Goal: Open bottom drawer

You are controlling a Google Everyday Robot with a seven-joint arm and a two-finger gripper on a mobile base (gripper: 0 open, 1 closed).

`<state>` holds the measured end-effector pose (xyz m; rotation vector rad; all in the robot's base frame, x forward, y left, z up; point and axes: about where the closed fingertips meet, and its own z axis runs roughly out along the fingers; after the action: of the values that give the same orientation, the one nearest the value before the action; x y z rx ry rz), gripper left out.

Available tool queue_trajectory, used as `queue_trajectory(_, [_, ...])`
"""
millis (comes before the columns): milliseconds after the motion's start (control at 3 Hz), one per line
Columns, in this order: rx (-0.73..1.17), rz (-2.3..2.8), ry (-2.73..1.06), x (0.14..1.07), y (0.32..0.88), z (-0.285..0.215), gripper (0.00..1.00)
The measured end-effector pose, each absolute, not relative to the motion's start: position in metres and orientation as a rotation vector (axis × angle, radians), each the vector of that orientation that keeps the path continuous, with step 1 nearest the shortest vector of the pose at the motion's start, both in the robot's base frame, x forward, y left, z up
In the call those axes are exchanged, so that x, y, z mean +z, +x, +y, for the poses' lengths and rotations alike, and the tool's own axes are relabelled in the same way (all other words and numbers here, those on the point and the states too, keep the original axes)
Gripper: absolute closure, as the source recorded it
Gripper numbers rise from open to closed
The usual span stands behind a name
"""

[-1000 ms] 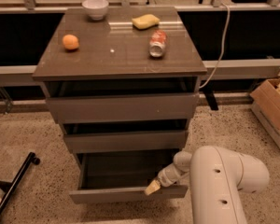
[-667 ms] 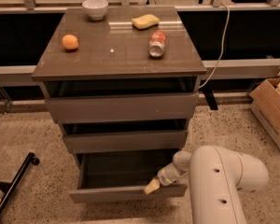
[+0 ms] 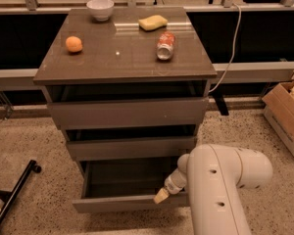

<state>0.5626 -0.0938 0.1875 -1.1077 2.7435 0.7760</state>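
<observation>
the bottom drawer (image 3: 122, 203) is the lowest of the three in the cabinet (image 3: 122, 65). it stands pulled out well past the cabinet's face, with its shallow box open to view. the gripper (image 3: 161, 196) sits at the right end of that drawer's front edge, its pale tip touching or just over the rim. whether it is spread or pressed together cannot be told. the white arm (image 3: 225, 180) fills the floor space at the cabinet's lower right corner.

against the frame a second ago the arm has shifted a little left; the drawer is out by the same amount and the gripper is at nearly the same spot. the middle drawer (image 3: 130, 148) and top drawer (image 3: 127, 112) stay in. on the cabinet's top lie an orange (image 3: 74, 44) at the left, a white bowl (image 3: 100, 9) at the back, a yellow sponge (image 3: 153, 22) beside it and a can (image 3: 165, 45) on its side at the right, all as before.
</observation>
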Motion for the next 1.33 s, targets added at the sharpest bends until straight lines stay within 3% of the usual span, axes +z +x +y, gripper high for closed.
queue_trajectory(333, [0.776, 2.744, -1.108, 0.188, 0.562, -0.094, 0.0])
queue_trajectory(1000, [0.694, 2.916, -0.994, 0.212, 0.499, -0.136, 0.0])
queue_trajectory(1333, [0.695, 2.917, -0.994, 0.212, 0.499, -0.136, 0.0])
